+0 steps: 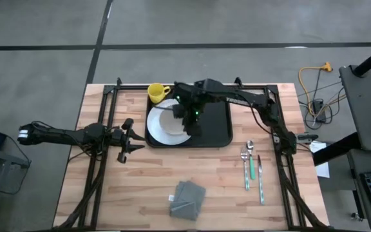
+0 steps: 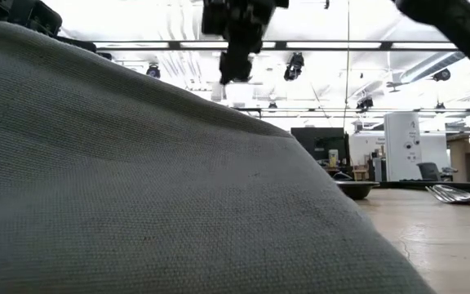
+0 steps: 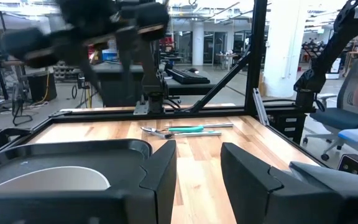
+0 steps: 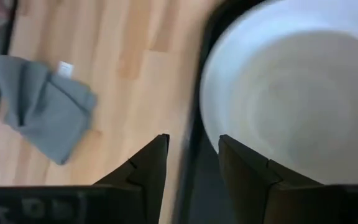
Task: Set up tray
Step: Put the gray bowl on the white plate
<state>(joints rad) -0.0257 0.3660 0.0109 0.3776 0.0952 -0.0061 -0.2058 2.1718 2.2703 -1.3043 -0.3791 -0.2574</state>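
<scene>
The black tray (image 1: 214,125) lies at the far middle of the table. A round white plate (image 1: 163,125) rests flat on its left half, and a yellow mug (image 1: 158,92) stands at its far left corner. My right gripper (image 1: 189,119) hovers open above the tray by the plate's right edge. Its wrist view shows the open fingers (image 4: 191,152) over the tray rim (image 4: 199,93) beside the plate (image 4: 291,99). My left gripper (image 1: 131,138) waits open left of the tray, and its wrist view looks level across the tray (image 3: 73,149).
A grey folded napkin (image 1: 187,198) lies near the table's near edge and fills the low view (image 2: 137,180). A fork, a green-handled spoon and a knife (image 1: 253,167) lie right of the tray. Dark frame rails run along both sides of the table.
</scene>
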